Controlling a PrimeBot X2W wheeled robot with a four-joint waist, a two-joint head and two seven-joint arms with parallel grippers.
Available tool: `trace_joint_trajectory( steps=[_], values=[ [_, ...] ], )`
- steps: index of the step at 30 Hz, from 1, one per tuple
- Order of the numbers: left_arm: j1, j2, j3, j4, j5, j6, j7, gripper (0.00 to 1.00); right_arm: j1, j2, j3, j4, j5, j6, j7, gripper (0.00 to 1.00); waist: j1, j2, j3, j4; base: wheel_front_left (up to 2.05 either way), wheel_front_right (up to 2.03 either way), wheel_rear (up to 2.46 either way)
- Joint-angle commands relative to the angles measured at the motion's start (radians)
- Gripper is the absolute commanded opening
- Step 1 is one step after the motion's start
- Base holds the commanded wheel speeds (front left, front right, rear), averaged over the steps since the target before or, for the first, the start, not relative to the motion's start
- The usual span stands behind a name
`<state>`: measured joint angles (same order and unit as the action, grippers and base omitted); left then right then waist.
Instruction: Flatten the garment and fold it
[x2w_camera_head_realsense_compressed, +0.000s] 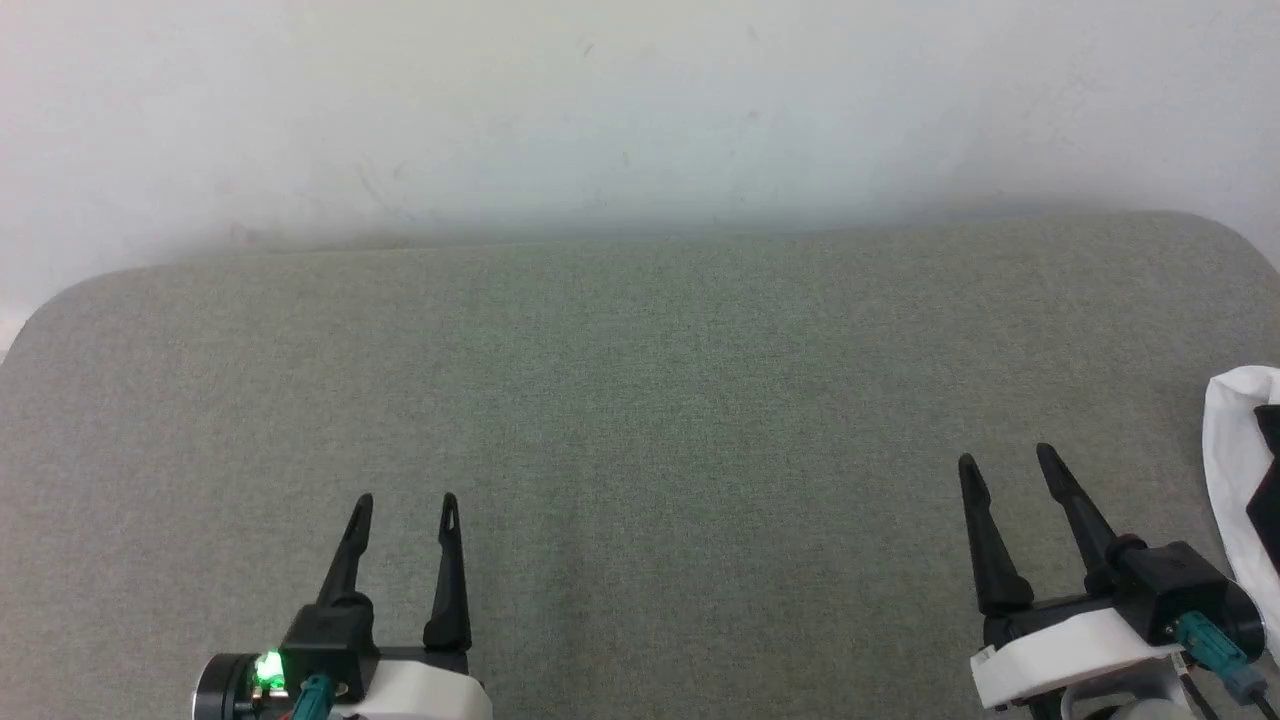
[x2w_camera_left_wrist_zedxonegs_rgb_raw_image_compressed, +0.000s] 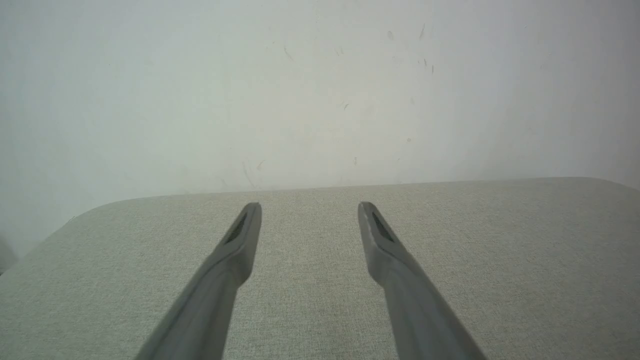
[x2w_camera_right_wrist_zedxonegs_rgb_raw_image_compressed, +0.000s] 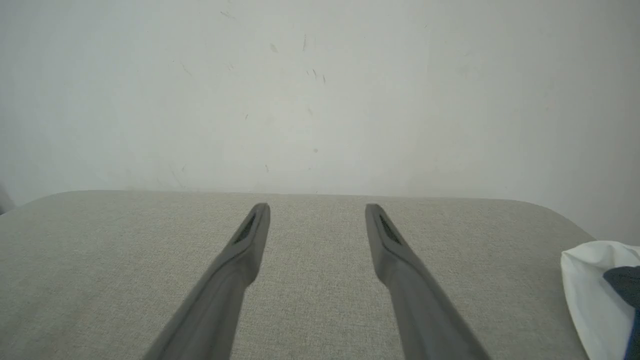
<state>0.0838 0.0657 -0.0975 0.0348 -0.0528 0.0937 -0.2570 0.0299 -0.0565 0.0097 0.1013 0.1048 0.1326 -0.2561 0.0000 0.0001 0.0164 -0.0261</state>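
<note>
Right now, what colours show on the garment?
The garment is white with a black patch; the head view shows it best.

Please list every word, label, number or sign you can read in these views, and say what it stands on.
None can be read in any view.
The garment shows plain white and black cloth with no print.
The table, wall, left gripper and right gripper bear no lettering.
The green light at the left gripper's base is a lamp, not a sign.

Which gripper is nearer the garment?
Right. The right gripper is open just left of the garment, which lies at the head view's right edge, and is not touching it. The left gripper is open, much farther left.
</note>
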Motion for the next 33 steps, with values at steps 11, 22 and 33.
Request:
trace_joint_trajectory(
  steps=[11,22,33],
  values=[
    [0.0,-0.002,-0.004,0.0,-0.013,0.005,0.002,0.0,0.0,0.001,-0.005,-0.02,-0.001,0.0,0.001,0.0,0.0,-0.0001,-0.002,0.002,0.0,0.0,0.0],
    [-0.006,-0.003,0.003,-0.002,-0.009,-0.002,0.02,0.0,-0.002,0.001,-0.005,-0.025,-0.009,0.0,0.019,0.0,0.0,-0.0001,-0.003,0.004,0.0,0.0,0.0],
    [-0.013,-0.004,0.012,-0.005,-0.003,-0.01,0.042,0.0,-0.005,0.002,-0.006,-0.032,-0.018,0.0,0.041,0.0,0.0,-0.0001,-0.005,0.006,0.0,0.0,0.0]
  ],
)
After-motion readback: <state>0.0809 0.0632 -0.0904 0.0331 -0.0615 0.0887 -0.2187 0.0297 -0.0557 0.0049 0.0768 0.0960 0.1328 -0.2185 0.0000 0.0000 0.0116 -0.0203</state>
